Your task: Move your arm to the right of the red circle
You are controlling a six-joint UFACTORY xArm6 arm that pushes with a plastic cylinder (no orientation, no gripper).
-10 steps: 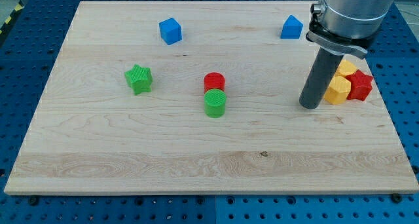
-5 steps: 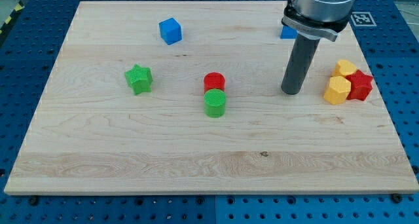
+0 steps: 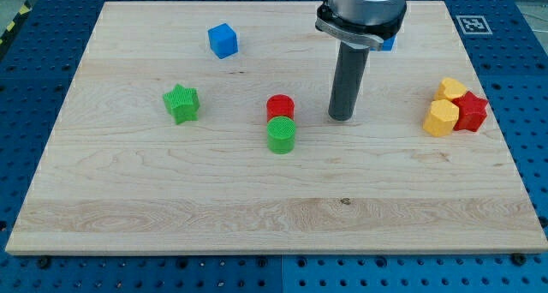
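Note:
The red circle (image 3: pixel 280 106) lies near the board's middle, touching a green circle (image 3: pixel 281 134) just below it. My tip (image 3: pixel 342 117) rests on the board to the right of the red circle, about a block's width and a half away, touching no block. The dark rod rises from it toward the view's top.
A green star (image 3: pixel 181 103) lies at the left and a blue cube (image 3: pixel 223 40) at the upper left. Another blue block (image 3: pixel 390 43) is mostly hidden behind the arm. Two yellow blocks (image 3: pixel 443 117) and a red star (image 3: pixel 471 111) cluster at the right edge.
My tip has slid leftward across the board, from beside the yellow and red cluster to a spot just right of the red circle. No block has moved.

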